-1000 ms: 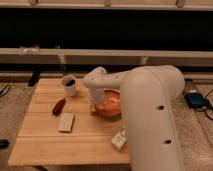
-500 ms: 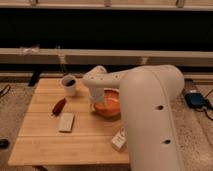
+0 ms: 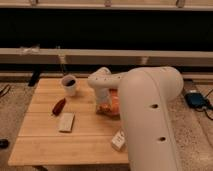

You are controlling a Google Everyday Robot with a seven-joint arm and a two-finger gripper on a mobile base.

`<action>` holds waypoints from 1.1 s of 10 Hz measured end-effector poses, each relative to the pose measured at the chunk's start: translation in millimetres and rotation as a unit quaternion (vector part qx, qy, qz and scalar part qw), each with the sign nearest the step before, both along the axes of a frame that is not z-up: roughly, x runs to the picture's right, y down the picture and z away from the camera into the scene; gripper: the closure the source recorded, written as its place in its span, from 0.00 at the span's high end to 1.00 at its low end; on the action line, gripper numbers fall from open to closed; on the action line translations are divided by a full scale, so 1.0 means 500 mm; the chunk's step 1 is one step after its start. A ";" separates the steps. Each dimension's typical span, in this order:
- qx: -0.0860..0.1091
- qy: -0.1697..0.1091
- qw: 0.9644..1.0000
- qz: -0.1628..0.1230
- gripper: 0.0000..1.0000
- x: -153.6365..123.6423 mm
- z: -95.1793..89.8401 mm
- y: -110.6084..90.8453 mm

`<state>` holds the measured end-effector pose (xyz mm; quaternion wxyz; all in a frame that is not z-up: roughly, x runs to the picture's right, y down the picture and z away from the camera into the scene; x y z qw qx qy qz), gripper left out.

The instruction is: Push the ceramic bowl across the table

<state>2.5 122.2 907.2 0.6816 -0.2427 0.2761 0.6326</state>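
Note:
The orange-red ceramic bowl (image 3: 112, 106) sits near the right side of the wooden table (image 3: 45, 137), mostly hidden by my white arm. My gripper (image 3: 103, 103) reaches down at the bowl's left rim, right against it. The large white arm segment covers the bowl's right part and the table's right edge.
A white cup (image 3: 69, 85) with a dark inside stands at the back left of the bowl. A red object (image 3: 58, 105) and a pale flat block (image 3: 66, 122) lie on the left half. A small white box (image 3: 118, 140) lies near the front by my arm. A blue item (image 3: 194, 99) lies on the floor at right.

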 end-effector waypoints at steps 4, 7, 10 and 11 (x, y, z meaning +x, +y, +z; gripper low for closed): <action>0.008 0.047 0.999 0.015 0.65 0.095 0.005 -0.034; 0.007 0.076 0.997 0.032 0.65 0.155 0.012 -0.035; 0.005 0.095 0.994 0.057 0.65 0.201 0.022 -0.039; 0.006 0.100 0.993 0.062 0.65 0.215 0.025 -0.045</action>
